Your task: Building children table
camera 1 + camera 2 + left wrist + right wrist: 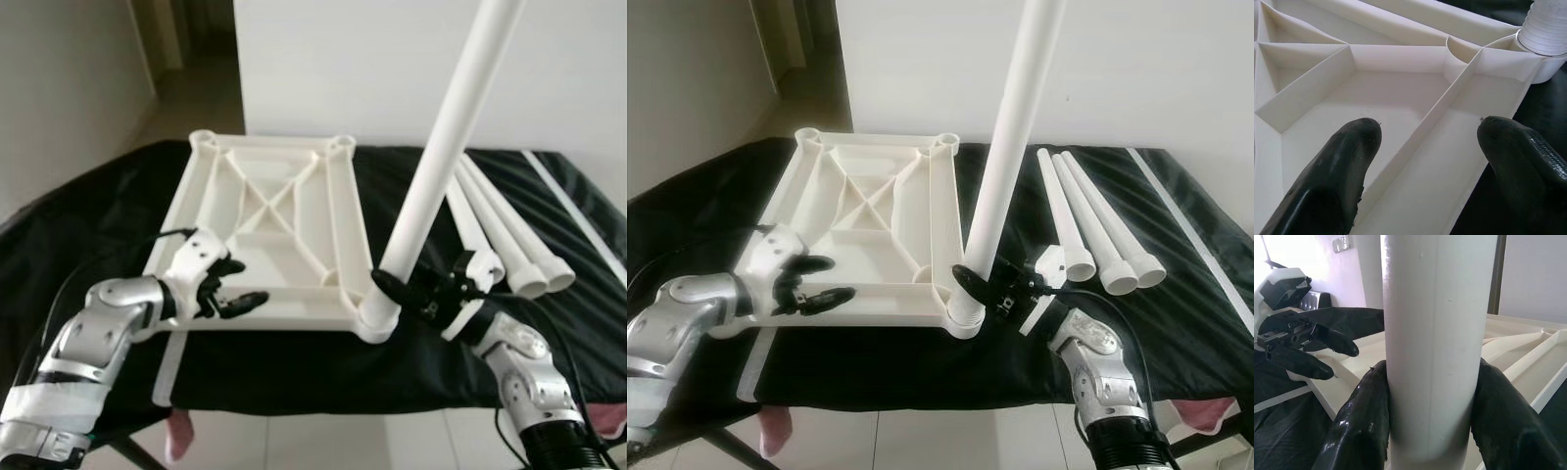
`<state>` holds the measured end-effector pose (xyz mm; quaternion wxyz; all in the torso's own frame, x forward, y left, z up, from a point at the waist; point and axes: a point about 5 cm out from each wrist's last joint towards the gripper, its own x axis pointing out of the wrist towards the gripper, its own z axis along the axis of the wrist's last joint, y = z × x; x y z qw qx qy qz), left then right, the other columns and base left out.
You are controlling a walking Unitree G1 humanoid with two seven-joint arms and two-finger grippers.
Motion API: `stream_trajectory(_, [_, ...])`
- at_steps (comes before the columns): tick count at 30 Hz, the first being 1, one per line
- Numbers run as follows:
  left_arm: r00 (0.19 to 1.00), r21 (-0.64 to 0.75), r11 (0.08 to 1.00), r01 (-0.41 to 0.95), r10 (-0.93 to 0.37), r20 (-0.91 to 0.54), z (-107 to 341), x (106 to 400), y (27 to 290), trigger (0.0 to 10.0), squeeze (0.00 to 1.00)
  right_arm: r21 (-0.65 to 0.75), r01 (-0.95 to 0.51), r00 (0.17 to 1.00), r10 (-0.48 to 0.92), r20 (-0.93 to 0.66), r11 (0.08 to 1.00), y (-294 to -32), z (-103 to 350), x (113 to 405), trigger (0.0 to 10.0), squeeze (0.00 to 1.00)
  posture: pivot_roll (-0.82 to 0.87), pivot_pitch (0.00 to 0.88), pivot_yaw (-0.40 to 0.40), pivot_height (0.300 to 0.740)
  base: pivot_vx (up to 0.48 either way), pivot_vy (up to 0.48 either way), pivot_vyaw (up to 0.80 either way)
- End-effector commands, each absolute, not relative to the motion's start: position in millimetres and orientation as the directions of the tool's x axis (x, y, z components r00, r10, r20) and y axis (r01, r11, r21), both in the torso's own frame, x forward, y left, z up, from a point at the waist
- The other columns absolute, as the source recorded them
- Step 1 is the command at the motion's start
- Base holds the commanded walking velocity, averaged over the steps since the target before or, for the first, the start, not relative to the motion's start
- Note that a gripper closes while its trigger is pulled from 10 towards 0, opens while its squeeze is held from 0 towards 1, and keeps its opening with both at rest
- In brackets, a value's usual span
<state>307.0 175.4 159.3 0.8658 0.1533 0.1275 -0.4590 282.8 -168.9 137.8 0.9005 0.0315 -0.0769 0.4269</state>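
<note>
The white children's tabletop lies upside down on a black-covered surface, its ribbed underside up. A long white leg stands in its near right corner socket, leaning slightly to the right. My right gripper is shut on that leg just above the socket; in the right wrist view the black fingers press both sides of the leg. My left gripper is open over the tabletop's near left rim, its fingers straddling a rib of the tabletop.
Three loose white legs lie side by side on the black cover to the right of the tabletop. A white strip runs along the far right. Another white strip hangs at the near left edge. A white wall stands behind.
</note>
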Motion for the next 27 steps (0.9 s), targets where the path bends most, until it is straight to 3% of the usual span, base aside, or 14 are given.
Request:
stream_trajectory(1, [0.558,0.154,0.543,0.825,-0.744,-0.368,160.4,306.4,178.3,10.0,0.00,0.070,-0.770,0.637,0.769,0.052,0.634,-171.0,109.9,275.6,10.0,0.00,0.12,0.019,-0.010,0.740,0.000,0.000,0.00])
stream_trajectory(13, [0.565,0.163,0.546,0.822,-0.741,-0.364,163.2,307.0,178.9,10.0,0.00,0.219,-0.646,0.754,0.657,0.028,0.732,-180.7,90.4,272.0,10.0,0.00,0.12,0.017,-0.005,0.740,0.000,0.000,0.00])
stream_trajectory(20, [0.569,0.172,0.546,0.820,-0.741,-0.358,165.7,310.4,178.0,10.0,0.00,-0.073,-0.710,0.703,0.711,-0.015,0.701,-166.7,90.0,259.8,10.0,0.00,0.11,0.012,0.000,0.740,0.000,0.000,0.00])
stream_trajectory(27, [0.572,0.174,0.549,0.818,-0.741,-0.353,166.2,311.4,176.9,10.0,0.00,-0.154,-0.710,0.697,0.716,-0.021,0.687,-161.5,90.0,256.3,10.0,0.00,0.11,0.012,-0.002,0.740,0.000,0.000,0.00])
